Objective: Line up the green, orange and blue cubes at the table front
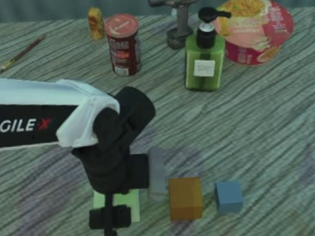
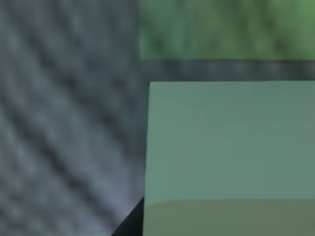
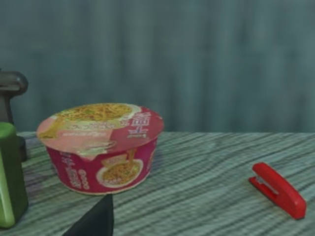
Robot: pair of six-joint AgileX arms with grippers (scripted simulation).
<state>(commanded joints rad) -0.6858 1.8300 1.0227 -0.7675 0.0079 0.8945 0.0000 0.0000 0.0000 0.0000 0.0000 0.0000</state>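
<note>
The left claw (image 1: pixel 111 218) hangs straight over the green cube (image 1: pixel 131 203) at the table (image 1: pixel 263 123) front; I cannot tell its opening. The orange cube (image 1: pixel 185 198) and blue cube (image 1: pixel 228 197) sit in a row to its right, with clear striped surface around them.

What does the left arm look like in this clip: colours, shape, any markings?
From above, the left arm has a white shell with a black panel reading "AGILE X", the X in red. Its wrist is rounded and matt black, ending in a blocky black gripper. No cables show.
</note>
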